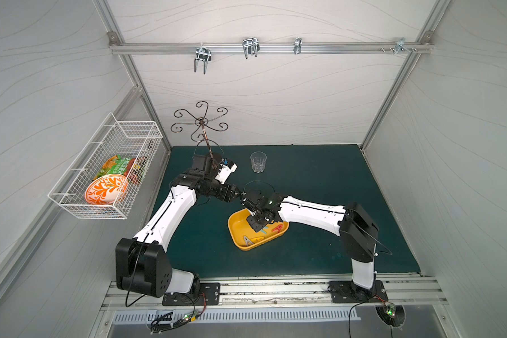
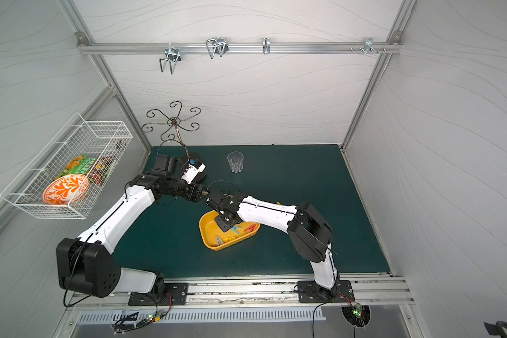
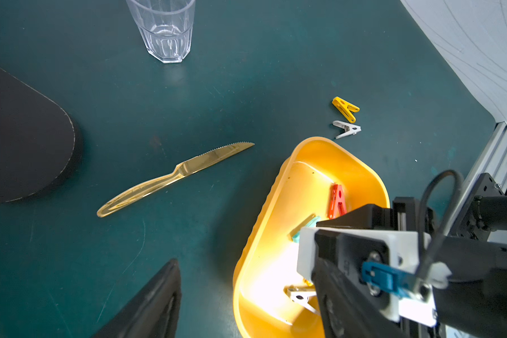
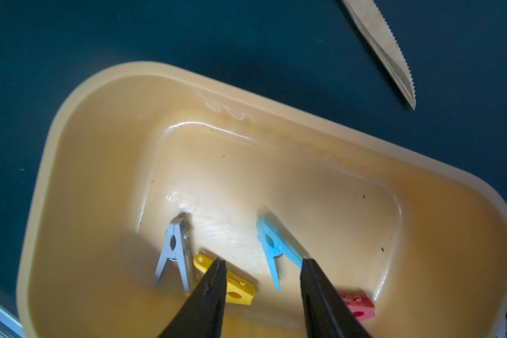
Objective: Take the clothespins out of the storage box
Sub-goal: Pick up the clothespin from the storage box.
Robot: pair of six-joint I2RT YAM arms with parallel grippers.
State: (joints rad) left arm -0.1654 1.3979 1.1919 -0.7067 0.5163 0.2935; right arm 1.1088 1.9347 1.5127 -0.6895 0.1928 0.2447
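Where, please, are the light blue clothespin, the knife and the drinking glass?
light blue clothespin (image 4: 271, 247), right wrist view, its middle
knife (image 3: 183, 170), left wrist view, blade-handle junction
drinking glass (image 1: 258, 162), a top view, side wall

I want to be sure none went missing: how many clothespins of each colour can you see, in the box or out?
Grey clothespins: 2
Yellow clothespins: 2
Light blue clothespin: 1
Red clothespin: 1
Total: 6
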